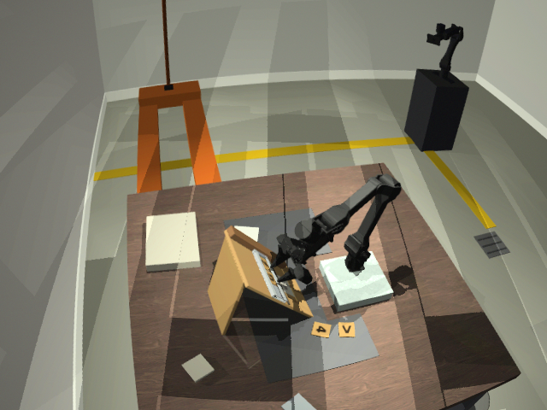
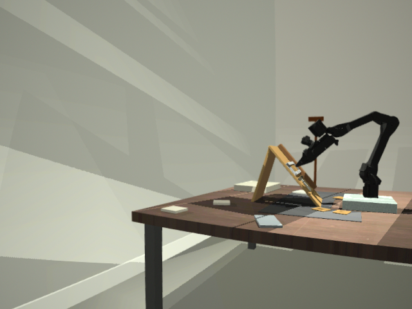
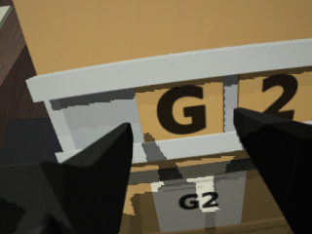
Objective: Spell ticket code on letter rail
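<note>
Our gripper [image 1: 274, 274] [image 2: 297, 165] [image 3: 182, 123] has its jaws spread around the G tile [image 3: 182, 111], pinching nothing. G sits in the pale, straight-lipped rail [image 1: 270, 275] [image 2: 295, 170] [image 3: 102, 75], a narrow gap short of the 2 tile [image 3: 280, 93]. If that gap isn't intended, we should regrip squarely and slide G along the channel until it butts home, without prying at the lips. The ticket [image 3: 199, 202] seems to read G2. The sloping board [image 1: 254, 275] [image 2: 282, 161] [image 3: 146, 29] looks like smooth, honey-coloured wood; the tiles are flat and squarish.
</note>
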`<action>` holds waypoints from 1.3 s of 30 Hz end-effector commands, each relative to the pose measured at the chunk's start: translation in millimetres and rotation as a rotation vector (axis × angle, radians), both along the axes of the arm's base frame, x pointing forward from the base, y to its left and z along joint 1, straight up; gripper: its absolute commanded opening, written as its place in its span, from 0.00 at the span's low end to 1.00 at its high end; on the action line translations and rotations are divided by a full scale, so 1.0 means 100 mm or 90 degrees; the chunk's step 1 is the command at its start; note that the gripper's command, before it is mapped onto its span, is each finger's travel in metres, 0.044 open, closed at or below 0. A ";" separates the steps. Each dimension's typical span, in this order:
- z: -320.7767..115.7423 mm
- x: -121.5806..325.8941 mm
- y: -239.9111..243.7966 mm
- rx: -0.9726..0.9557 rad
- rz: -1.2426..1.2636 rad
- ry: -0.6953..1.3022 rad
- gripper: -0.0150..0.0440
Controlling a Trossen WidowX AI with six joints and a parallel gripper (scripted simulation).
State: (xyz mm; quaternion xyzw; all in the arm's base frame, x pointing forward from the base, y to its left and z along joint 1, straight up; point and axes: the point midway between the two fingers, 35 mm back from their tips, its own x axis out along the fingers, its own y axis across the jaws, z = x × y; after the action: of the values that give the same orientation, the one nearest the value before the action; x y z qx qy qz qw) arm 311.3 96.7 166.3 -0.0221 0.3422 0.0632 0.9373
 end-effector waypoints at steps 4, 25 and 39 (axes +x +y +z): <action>0.03 -0.04 0.00 0.002 -0.003 -0.003 0.75; 0.06 -0.10 0.00 0.002 -0.003 -0.003 0.75; 0.09 -0.14 -0.01 0.002 -0.003 -0.002 0.75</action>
State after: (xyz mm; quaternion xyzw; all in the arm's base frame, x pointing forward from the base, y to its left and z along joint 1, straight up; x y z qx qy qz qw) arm 298.5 96.9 172.3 -0.0222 0.3430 0.0632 0.9370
